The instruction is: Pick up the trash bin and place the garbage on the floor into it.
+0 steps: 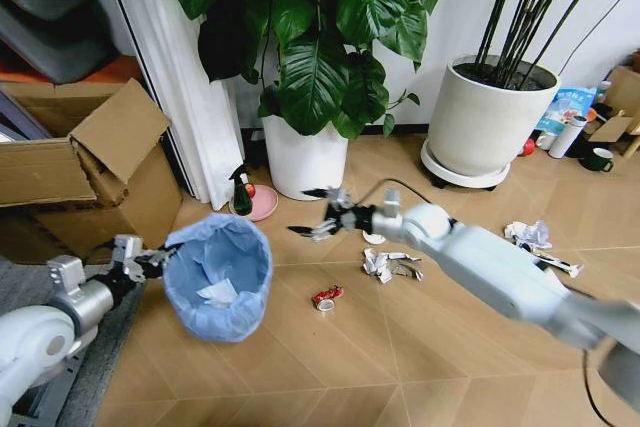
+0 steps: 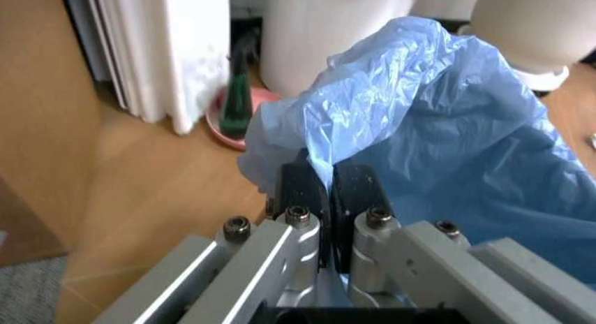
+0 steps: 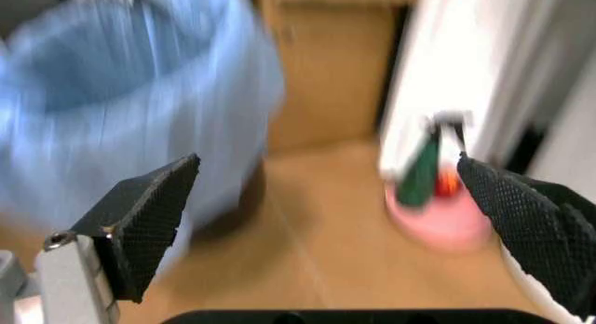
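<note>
Two grippers: your left gripper [image 2: 328, 191] pinches the trash bin [image 1: 218, 277] by its soft, slippery bag rim; hold tight; right gripper [image 1: 322, 217], beside it, gapes empty.

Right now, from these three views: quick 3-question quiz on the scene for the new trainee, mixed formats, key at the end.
1. True or false: the left gripper is clamped on the trash bin at the rim of its blue liner.
2. Multiple choice: the right gripper jaws are A) shut on paper, B) open and empty, C) shut on the can.
3. Fill in: the red-silver can lies on the ____, between the bin and the crumpled paper wad.

Key: 1 true; 2 B; 3 floor.
</note>
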